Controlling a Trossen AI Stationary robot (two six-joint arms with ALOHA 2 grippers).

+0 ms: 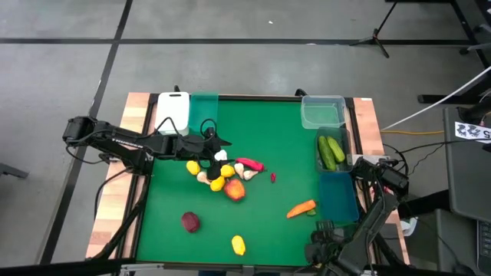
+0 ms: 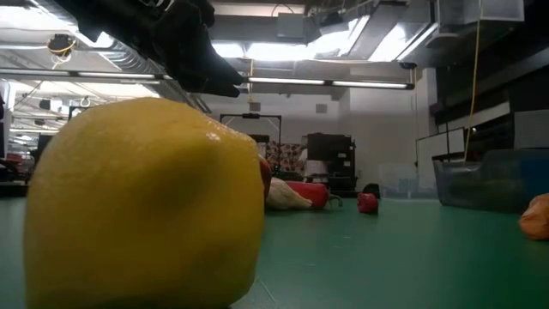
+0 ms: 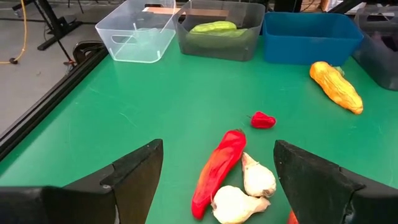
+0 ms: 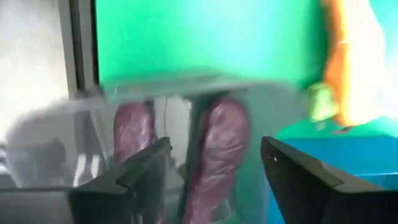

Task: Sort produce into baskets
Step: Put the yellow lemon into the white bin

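Left gripper (image 3: 214,180): fingers spread, empty — hanging over the produce pile at table centre.
Chili (image 3: 217,169): long, red, beside two garlic bulbs (image 3: 249,190); probably light, stiff, smooth — take it across the middle.
Right gripper (image 4: 214,168): fingers apart, over a clear bin (image 4: 81,137) with eggplants (image 4: 214,155) at 5 o'clock.
Writing: none readable.

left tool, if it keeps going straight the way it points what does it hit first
Probably the garlic bulbs and the long red chili, lying between the open fingers of the left tool. How far below it they sit is unclear.
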